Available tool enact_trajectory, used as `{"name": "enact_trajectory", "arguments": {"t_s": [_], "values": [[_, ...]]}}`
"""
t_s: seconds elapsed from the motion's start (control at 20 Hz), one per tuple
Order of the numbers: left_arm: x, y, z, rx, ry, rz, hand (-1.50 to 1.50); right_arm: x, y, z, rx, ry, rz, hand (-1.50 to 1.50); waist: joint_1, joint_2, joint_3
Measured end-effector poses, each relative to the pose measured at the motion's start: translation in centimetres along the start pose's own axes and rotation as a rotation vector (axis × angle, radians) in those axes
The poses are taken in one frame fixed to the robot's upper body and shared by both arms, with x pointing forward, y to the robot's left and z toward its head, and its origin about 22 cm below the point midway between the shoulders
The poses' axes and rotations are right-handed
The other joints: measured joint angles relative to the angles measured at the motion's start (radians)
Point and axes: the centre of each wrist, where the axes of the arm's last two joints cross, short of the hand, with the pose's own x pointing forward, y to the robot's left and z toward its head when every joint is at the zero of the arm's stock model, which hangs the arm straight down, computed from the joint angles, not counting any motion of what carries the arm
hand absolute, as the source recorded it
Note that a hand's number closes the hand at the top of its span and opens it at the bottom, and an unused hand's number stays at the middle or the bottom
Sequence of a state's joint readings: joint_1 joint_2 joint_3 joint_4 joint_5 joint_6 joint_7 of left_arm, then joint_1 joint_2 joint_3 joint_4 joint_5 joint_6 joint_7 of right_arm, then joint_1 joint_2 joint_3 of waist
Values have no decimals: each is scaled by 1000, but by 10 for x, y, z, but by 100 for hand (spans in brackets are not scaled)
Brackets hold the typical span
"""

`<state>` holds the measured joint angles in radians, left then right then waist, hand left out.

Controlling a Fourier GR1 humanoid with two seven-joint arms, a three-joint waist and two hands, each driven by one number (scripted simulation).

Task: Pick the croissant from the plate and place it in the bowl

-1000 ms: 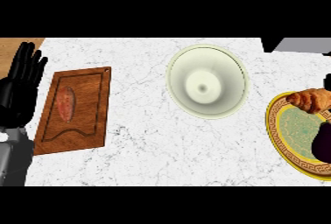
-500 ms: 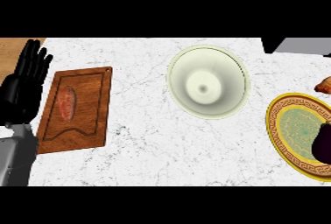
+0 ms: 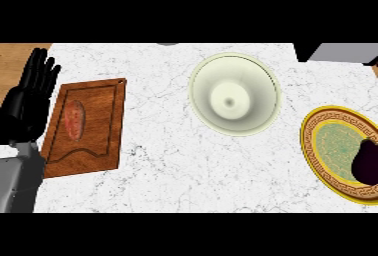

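The pale cream bowl (image 3: 235, 93) stands empty at the upper middle of the white marble counter. To its right lies the gold-rimmed plate (image 3: 331, 145), cut off by the view's right edge. No croissant shows on the plate or anywhere else in the head view. A dark purple object (image 3: 367, 159) rests on the plate's right part. My left hand (image 3: 26, 107) stays open at the far left, fingers up, resting beside the wooden board. My right hand is out of view.
A wooden cutting board (image 3: 96, 145) lies left of the bowl with an oblong reddish item (image 3: 74, 120) on it. A grey object (image 3: 339, 51) sits at the counter's far right corner. Bare marble spans the space between board, bowl and plate.
The croissant was at the plate's upper edge, then higher at the view's right edge, and now it is gone from view. The left hand has barely moved.
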<state>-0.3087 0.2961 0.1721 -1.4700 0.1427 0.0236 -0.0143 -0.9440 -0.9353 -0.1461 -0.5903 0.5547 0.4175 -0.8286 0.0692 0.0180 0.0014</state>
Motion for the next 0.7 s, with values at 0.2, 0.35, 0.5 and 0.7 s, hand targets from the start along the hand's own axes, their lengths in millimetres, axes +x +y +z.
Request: {"name": "enact_trajectory", "arguments": {"t_s": [0.2,0.35,0.5,0.7], "values": [[-1,3,1,8,7,-7,0,15,2,-35,28,-26,-65,150,-8,-4,-1],[-1,5,2,16,12,-8,0,31,5,-62,65,-44,-93,150,-17,-7,-2],[1,11,1,21,11,-12,0,49,21,-92,118,-69,-112,150,-27,-11,-2],[-3,14,5,36,16,-15,0,68,50,-123,203,-104,-123,150,-40,-13,-2]]}}
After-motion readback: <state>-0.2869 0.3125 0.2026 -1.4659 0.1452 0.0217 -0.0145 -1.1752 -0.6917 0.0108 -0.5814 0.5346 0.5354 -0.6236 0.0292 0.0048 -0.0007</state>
